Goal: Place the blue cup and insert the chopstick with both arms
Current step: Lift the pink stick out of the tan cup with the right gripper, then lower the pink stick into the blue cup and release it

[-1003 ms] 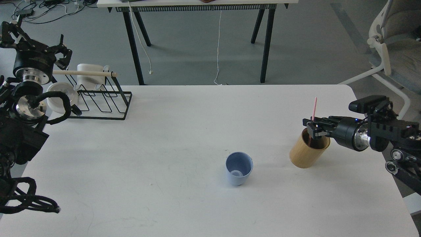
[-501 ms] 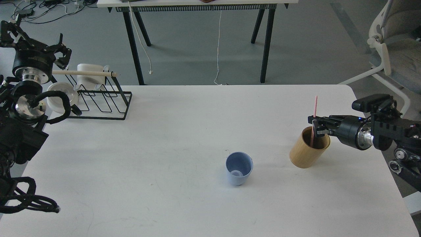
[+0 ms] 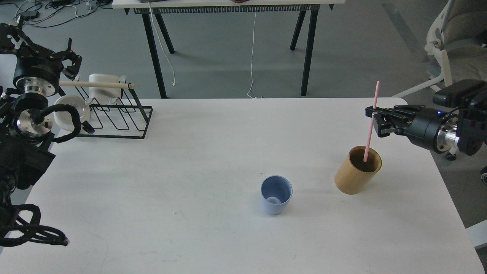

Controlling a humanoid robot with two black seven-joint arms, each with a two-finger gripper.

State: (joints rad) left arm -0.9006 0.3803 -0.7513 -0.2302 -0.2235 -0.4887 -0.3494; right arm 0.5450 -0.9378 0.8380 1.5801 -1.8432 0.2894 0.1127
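The blue cup (image 3: pixel 276 199) stands upright and empty near the middle of the white table (image 3: pixel 190 213). A wooden cup (image 3: pixel 357 175) stands to its right. My right gripper (image 3: pixel 374 118) is shut on a pink chopstick (image 3: pixel 370 125) and holds it nearly upright above the wooden cup. The chopstick's lower tip is still inside the cup's mouth. My left gripper (image 3: pixel 42 51) is raised at the far left, beside the rack, well away from the cups. Its fingers are wide open.
A black wire dish rack (image 3: pixel 114 114) with a pale wooden bar (image 3: pixel 97 85) and white dishes (image 3: pixel 70 110) stands at the table's back left. An office chair (image 3: pixel 456 42) stands off the table at the right. Table legs (image 3: pixel 306 49) stand behind.
My right gripper has risen, drawing the pink chopstick partly out of the wooden cup. The left arm has barely moved.
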